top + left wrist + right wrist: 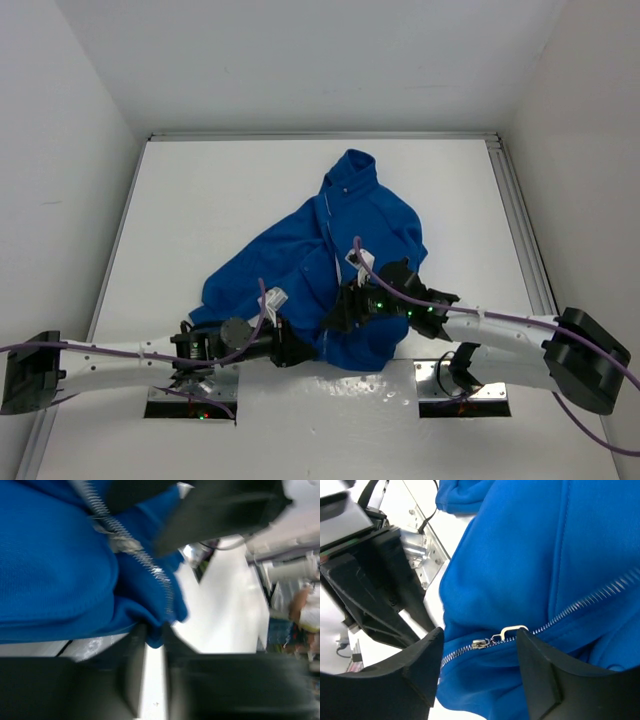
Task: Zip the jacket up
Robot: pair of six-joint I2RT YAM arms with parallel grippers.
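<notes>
The blue jacket lies crumpled mid-table, collar toward the far side. Its silver zipper runs down to the hem corner, which is pinched between my left gripper's narrow fingertips; in the top view this gripper sits at the jacket's near edge. My right gripper stands open over the zipper, with the slider and its wire pull tab between the two fingers, the tab close to the right finger. From above, the right gripper is just right of the left one.
Metal base plates sit at the near edge under each arm. A rail borders the table's right side, and white walls enclose it. The left arm's black body is close beside the right fingers.
</notes>
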